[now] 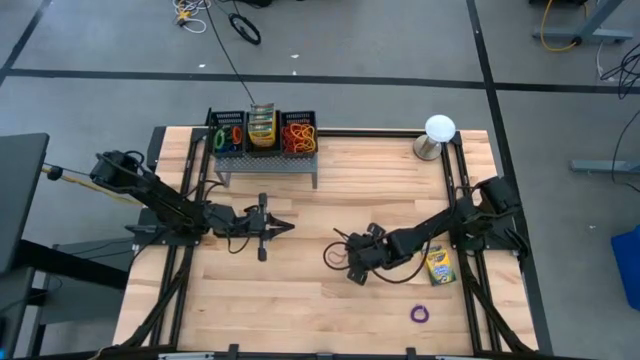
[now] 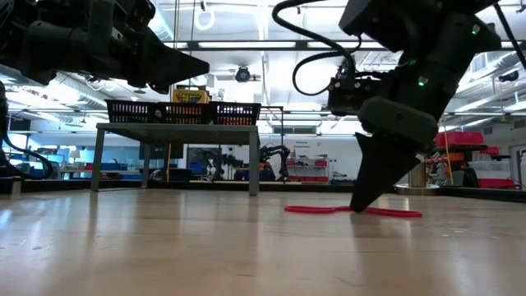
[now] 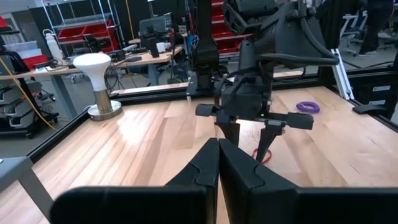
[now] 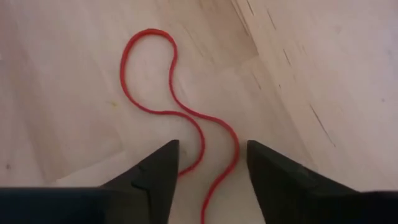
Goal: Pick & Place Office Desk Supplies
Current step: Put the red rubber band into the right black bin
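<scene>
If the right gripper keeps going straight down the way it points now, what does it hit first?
Probably the red rubber band, whose strands lie between the open right gripper fingers, then the wooden table just beneath it. The tips look almost down already.

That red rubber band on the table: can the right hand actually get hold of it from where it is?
Probably yes. The right hand is open and low over the table, its fingers on either side of the red rubber band, which lies flat on bare wood with nothing in between.
</scene>
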You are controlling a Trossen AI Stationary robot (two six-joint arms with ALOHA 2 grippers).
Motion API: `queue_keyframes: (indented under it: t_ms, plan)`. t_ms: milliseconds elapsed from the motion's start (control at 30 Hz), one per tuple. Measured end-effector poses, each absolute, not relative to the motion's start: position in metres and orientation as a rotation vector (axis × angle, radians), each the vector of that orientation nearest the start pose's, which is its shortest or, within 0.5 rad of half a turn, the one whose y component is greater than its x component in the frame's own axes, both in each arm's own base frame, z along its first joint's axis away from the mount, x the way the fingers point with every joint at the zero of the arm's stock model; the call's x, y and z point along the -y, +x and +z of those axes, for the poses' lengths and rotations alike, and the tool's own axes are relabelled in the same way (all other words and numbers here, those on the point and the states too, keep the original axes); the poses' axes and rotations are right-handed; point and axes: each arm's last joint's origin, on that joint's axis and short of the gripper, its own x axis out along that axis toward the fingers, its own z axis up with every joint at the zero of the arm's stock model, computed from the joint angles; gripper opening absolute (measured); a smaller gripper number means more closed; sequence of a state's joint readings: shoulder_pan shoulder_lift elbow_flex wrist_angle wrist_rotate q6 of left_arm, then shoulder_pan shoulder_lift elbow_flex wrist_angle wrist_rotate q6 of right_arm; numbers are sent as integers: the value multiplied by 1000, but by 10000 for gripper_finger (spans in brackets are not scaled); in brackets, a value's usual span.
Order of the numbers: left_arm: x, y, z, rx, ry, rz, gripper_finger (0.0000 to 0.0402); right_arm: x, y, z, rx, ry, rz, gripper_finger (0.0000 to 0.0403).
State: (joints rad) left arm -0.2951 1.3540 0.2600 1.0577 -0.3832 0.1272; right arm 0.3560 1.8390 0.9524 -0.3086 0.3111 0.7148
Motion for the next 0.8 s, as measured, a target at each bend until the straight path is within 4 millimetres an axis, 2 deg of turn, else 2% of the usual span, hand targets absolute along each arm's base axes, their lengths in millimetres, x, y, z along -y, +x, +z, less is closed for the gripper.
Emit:
queue_keyframes:
  t_ms: [100, 333, 600, 800]
  plan:
    - [55, 217, 168, -40, 139, 86, 17, -105, 310, 117, -1067, 235, -344, 146]
    - [55, 217, 168, -40, 139, 86, 17, -110, 311, 123, -1064, 157, -317, 14]
    - [55, 217, 168, -40, 139, 86, 17, -124, 321, 149, -1059, 66, -338, 5]
    - [55, 217, 168, -39, 139, 86, 17, -139, 327, 179, -1081, 35, -338, 6]
